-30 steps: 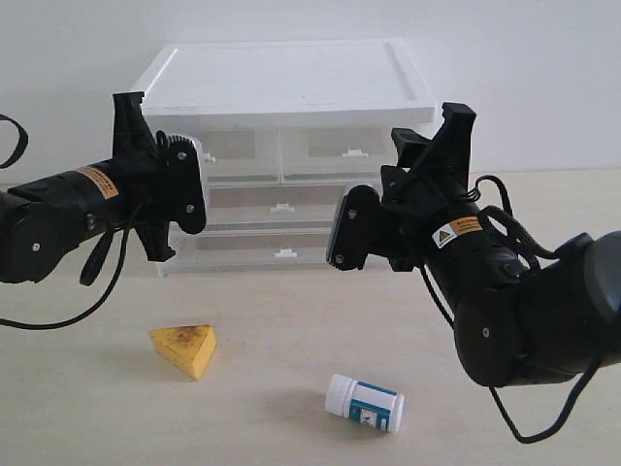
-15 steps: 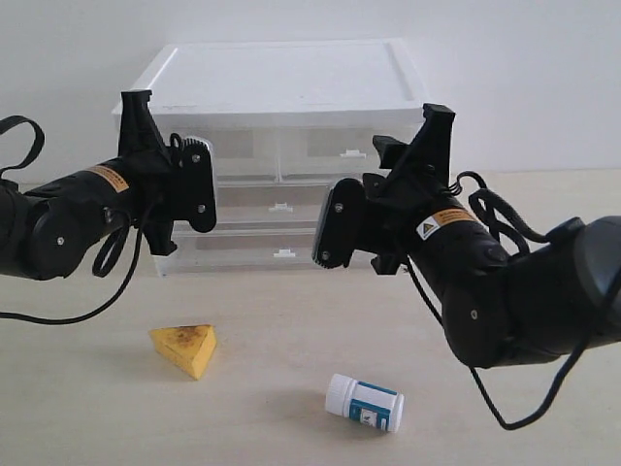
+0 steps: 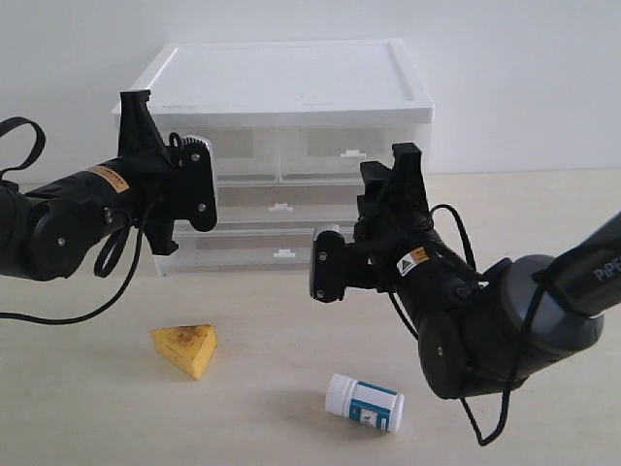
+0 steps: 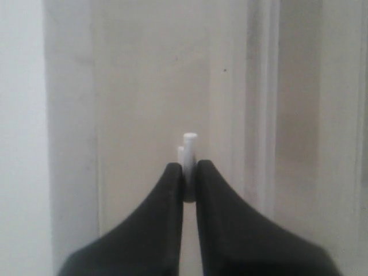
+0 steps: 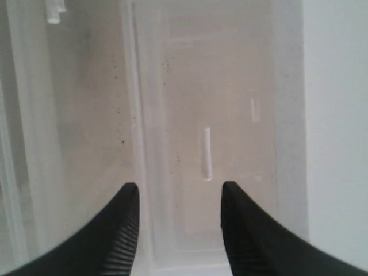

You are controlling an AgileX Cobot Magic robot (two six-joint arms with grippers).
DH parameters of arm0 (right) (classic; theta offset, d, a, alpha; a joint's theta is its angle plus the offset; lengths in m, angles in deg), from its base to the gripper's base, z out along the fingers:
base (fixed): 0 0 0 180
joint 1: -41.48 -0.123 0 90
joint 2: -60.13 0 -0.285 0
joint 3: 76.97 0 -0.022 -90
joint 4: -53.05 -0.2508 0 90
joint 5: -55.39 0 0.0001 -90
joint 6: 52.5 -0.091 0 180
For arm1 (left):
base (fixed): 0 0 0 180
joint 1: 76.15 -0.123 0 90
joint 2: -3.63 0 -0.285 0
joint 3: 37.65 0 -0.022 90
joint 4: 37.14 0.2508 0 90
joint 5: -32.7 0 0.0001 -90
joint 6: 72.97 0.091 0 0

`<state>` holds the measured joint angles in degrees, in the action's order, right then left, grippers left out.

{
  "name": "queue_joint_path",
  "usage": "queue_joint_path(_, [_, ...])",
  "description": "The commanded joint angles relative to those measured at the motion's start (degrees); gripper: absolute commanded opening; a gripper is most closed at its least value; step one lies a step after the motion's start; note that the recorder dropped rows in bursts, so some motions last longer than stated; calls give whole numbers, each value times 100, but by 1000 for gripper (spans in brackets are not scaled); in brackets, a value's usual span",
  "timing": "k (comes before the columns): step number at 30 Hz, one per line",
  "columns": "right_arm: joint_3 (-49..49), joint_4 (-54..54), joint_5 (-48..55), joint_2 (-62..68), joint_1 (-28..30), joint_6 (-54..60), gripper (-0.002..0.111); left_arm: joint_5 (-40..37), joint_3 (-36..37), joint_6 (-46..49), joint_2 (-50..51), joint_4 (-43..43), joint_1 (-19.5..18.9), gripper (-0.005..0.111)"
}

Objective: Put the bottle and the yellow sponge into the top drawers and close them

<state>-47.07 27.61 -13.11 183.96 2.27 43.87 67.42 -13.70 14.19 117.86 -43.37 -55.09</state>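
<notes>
Left hand point(image 4: 187, 172) pinches the white tab handle point(image 4: 189, 141)

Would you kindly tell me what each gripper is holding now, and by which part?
The left gripper is shut on the white tab handle of the top left drawer. The right gripper is open, holding nothing.

Exterior view faces drawer unit point(image 3: 291, 83), wrist views close against it

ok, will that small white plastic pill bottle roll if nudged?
Probably: the small white plastic pill bottle lies on its side on the beige table, so a nudge likely rolls it. Smooth plastic may slip when gripped; it looks light.
</notes>
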Motion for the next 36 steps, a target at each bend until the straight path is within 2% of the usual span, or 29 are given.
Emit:
queue_joint_path(1, [-106,26,-146,-21,132,-320,41,430,-180,-90,92,-384,-101,4])
queue_joint_path(22, [-481,264,-146,1,206,-105,41,468,-180,-68,92,-295,-101,4])
queue_joint_path(36, [-828,36,520,1,206,81,41,468,-180,-66,92,-281,-101,4])
